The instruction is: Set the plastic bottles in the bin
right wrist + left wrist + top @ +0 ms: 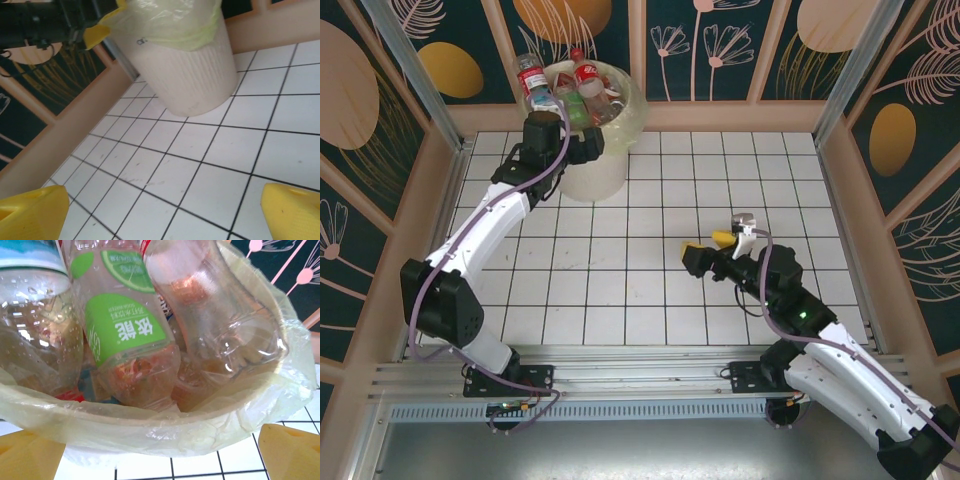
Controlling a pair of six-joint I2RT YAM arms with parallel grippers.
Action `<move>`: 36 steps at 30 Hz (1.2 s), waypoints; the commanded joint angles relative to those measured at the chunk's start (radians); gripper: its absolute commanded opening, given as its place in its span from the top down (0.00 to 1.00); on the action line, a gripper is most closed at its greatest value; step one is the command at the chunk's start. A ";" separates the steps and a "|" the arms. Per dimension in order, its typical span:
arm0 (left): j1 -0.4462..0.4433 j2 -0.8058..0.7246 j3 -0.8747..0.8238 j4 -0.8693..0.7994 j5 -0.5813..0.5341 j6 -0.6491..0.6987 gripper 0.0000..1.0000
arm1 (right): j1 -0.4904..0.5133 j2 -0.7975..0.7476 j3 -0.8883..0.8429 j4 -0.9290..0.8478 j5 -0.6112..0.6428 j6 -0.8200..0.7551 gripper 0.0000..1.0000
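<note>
Top external view showed the large round cream-white plastic bin (588, 178) standing at the far left of the white tiled table (620, 290), its pale yellow translucent liner bag (628, 108) folded over the rim. Small clear plastic bottles (582, 85) with red, green and blue labels were piled inside, their tops standing above the rim. The left arm (490, 220) reached out to the near side of the bin. The right gripper (708, 244) hung over the tiles at centre right, well apart from the bin, its yellow fingers spread with nothing between them.

From the left wrist camera, the left gripper (157, 455) sat just beside the near rim, its yellow fingertips (290, 450) spread wide and empty at either lower corner. Past the liner lay a green-labelled bottle (125, 325), a red-labelled clear bottle (220, 330) leaning to its right, and a blue-and-white-labelled bottle (30, 315) to its left, all touching one another.

From the right wrist camera, the ribbed bin wall stood on the tiles beyond the parted yellow fingers (32, 215).
</note>
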 commanded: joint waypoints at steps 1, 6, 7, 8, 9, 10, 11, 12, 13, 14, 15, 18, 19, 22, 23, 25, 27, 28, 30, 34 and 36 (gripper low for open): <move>0.009 -0.032 -0.024 0.122 0.007 0.033 0.01 | -0.001 0.003 -0.024 0.061 0.176 -0.025 0.01; 0.010 -0.163 -0.164 0.127 0.018 0.027 0.01 | -0.031 0.072 -0.019 0.080 0.354 -0.061 0.01; 0.010 -0.190 -0.191 0.115 0.017 0.024 0.01 | -0.043 0.089 -0.016 0.086 0.362 -0.081 0.01; 0.010 -0.213 -0.218 0.107 0.017 0.024 0.01 | -0.055 0.104 -0.015 0.092 0.370 -0.087 0.01; 0.010 -0.242 -0.252 0.101 0.020 0.023 0.01 | -0.075 0.122 -0.015 0.099 0.373 -0.096 0.01; 0.010 -0.271 -0.289 0.094 0.016 0.024 0.01 | -0.099 0.139 -0.017 0.112 0.377 -0.103 0.01; 0.010 -0.300 -0.326 0.098 0.007 0.026 0.01 | -0.111 0.153 -0.020 0.125 0.378 -0.108 0.01; 0.010 -0.332 -0.374 0.106 -0.014 0.027 0.01 | -0.161 0.166 -0.027 0.143 0.362 -0.114 0.01; 0.010 -0.368 -0.421 0.122 -0.041 0.031 0.01 | -0.201 0.175 -0.040 0.170 0.332 -0.118 0.01; 0.010 -0.396 -0.464 0.138 -0.066 0.043 0.01 | -0.238 0.181 -0.058 0.203 0.303 -0.122 0.01; 0.010 -0.423 -0.515 0.155 -0.098 0.058 0.01 | -0.278 0.185 -0.080 0.243 0.261 -0.132 0.02; 0.010 -0.470 -0.634 0.197 -0.224 0.073 0.01 | -0.377 0.193 -0.135 0.348 0.196 -0.153 0.02; 0.010 -0.478 -0.673 0.222 -0.254 0.089 0.01 | -0.406 0.197 -0.156 0.390 0.182 -0.172 0.02; 0.010 -0.484 -0.775 0.318 -0.346 0.124 0.01 | -0.474 0.222 -0.207 0.500 0.181 -0.221 0.01; 0.011 -0.481 -0.801 0.347 -0.373 0.137 0.01 | -0.493 0.234 -0.213 0.523 0.182 -0.228 0.01; 0.014 -0.478 -0.856 0.416 -0.419 0.149 0.01 | -0.535 0.269 -0.224 0.564 0.184 -0.243 0.01; 0.024 -0.470 -0.899 0.491 -0.405 0.179 0.01 | -0.562 0.309 -0.242 0.620 0.201 -0.259 0.01; 0.033 -0.463 -0.916 0.521 -0.401 0.188 0.01 | -0.573 0.332 -0.255 0.655 0.214 -0.258 0.01; 0.057 -0.436 -0.932 0.549 -0.417 0.200 0.01 | -0.586 0.378 -0.283 0.737 0.234 -0.269 0.01; 0.130 -0.374 -1.002 0.722 -0.400 0.264 0.01 | -0.607 0.519 -0.330 0.937 0.247 -0.306 0.01; 0.164 -0.346 -1.054 0.845 -0.400 0.289 0.01 | -0.614 0.604 -0.335 1.027 0.241 -0.327 0.01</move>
